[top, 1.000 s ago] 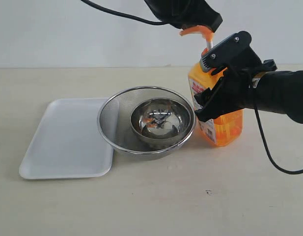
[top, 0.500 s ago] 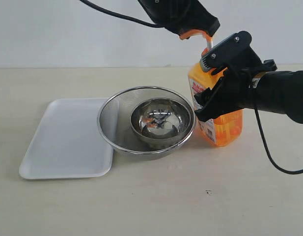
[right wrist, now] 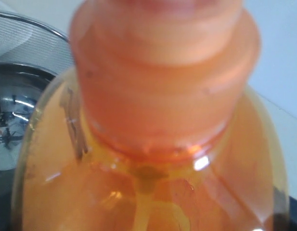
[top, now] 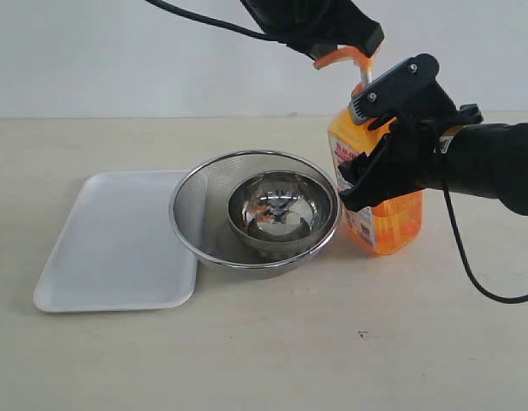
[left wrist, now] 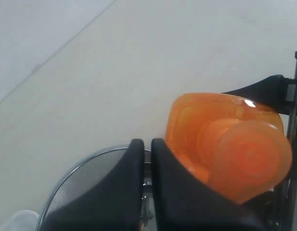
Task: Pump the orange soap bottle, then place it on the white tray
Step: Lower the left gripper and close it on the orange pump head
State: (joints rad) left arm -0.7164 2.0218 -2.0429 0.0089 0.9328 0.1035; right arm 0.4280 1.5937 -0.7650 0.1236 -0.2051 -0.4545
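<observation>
Though right wrist view hides it, exterior shows right claw (top: 366, 175) gripping orange soap bottle (top: 399, 224); left claw (left wrist: 147, 144) closed.

orange soap bottle (top: 399, 225) upright, white tray (top: 109, 248) flat

My exterior camera sits a little above the table (top: 272, 360), facing the wall (top: 118, 60), with the orange soap bottle (top: 392, 227) at right of frame. My left wrist camera looks down on its top; the right one is tight against its neck. All three catch the mesh bowl (top: 199, 224).
</observation>
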